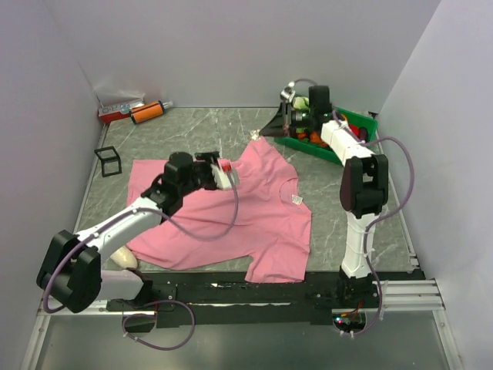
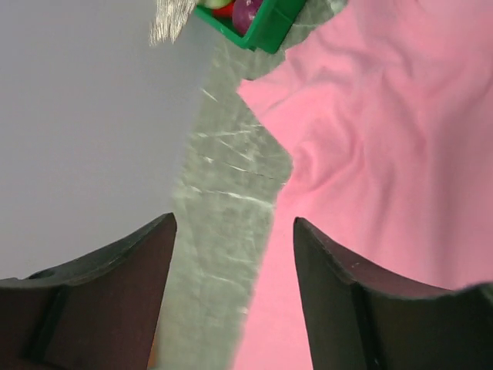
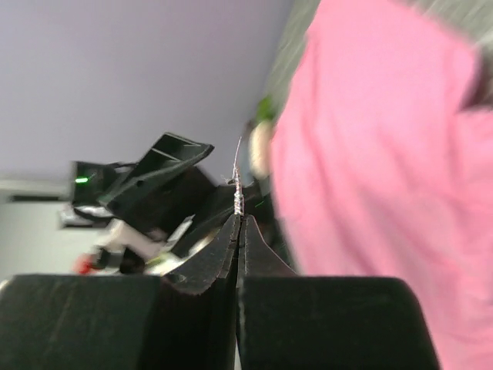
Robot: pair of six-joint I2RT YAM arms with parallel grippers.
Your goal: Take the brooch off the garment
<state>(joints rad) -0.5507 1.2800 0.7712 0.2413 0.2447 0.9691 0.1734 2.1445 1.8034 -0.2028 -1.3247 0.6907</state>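
The pink T-shirt point(image 1: 231, 223) lies flat on the table, its white neck label point(image 1: 296, 200) to the right. My right gripper point(image 1: 263, 132) is shut on the brooch point(image 1: 254, 136), a tiny silvery piece that sticks out of the closed fingertips in the right wrist view point(image 3: 239, 194). It holds the brooch high above the shirt's far sleeve edge, apart from the cloth point(image 3: 370, 154). My left gripper point(image 1: 227, 176) is open and empty over the shirt's far edge; in its wrist view point(image 2: 235, 223) one finger is over the table and the other over pink cloth point(image 2: 370, 139).
A green bin point(image 1: 362, 123) with small coloured items stands at the back right behind the right gripper, and shows in the left wrist view point(image 2: 266, 31). Red and orange tubes point(image 1: 135, 112) lie at the back left. A black wire frame point(image 1: 109, 160) stands left of the shirt. Walls enclose three sides.
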